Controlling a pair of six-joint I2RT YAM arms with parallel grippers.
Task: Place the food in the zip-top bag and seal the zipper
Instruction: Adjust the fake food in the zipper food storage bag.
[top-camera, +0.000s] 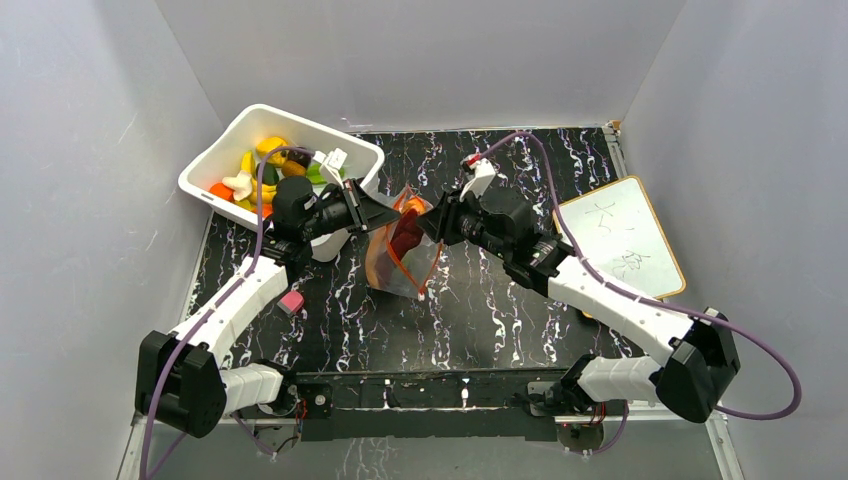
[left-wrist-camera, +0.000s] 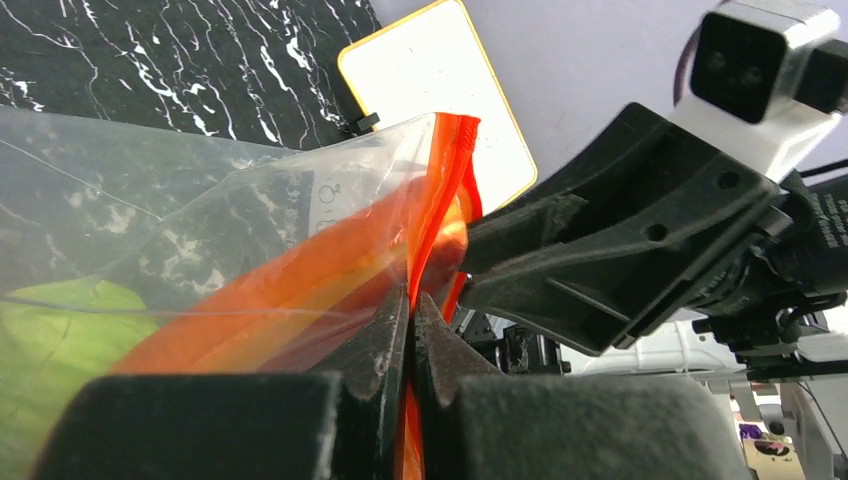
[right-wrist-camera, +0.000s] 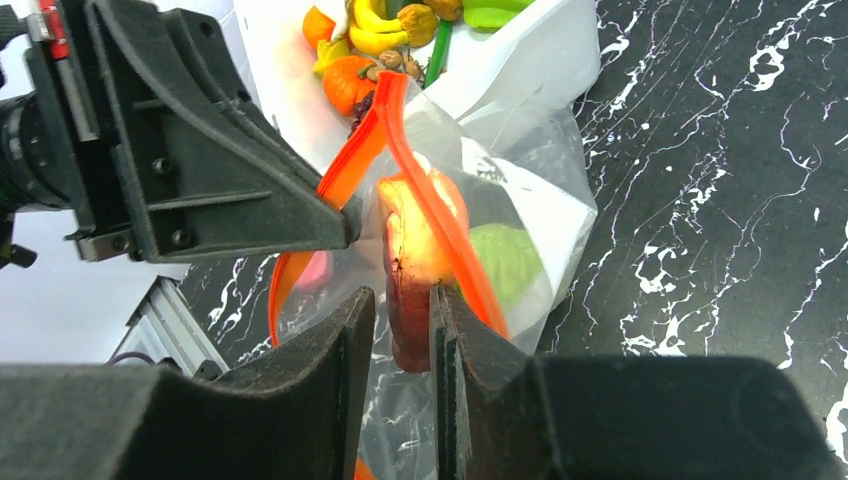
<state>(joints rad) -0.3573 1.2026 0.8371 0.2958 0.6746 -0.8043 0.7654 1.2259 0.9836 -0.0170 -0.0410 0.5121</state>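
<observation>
Pinching the zipper (left-wrist-camera: 452, 160) of the zip-top bag (right-wrist-camera: 540, 200), the left gripper (left-wrist-camera: 410, 297) has its two fingers pressed flat together on the red-orange strip, with the strip emerging above and below the closed tips in the left wrist view. The clear bag hangs between the two arms at the centre of the top frame, over the black marbled table (top-camera: 500, 320), its mouth turned up and spread.

In the right wrist view the two halves of the strip split apart from a joined end at the upper centre, one running down to the left, the other down to the right. A dark red toy piece (right-wrist-camera: 410, 250), lit orange at its top, stands in that gap at the bag's mouth. A green toy piece (right-wrist-camera: 505, 260) lies inside the bag, right of it.

The right gripper (right-wrist-camera: 402, 295) has its fingers drawn close on either side of the dark red piece, with a narrow gap between them. Whether they actually clamp it, I cannot tell.

A white bin (top-camera: 222, 150) sits at the upper left of the top frame, holding more toy food (top-camera: 262, 165) in yellow, orange and green. A small whiteboard (top-camera: 620, 235) lies at the right, and a pink object (top-camera: 291, 301) rests on the table just beside the left arm.
</observation>
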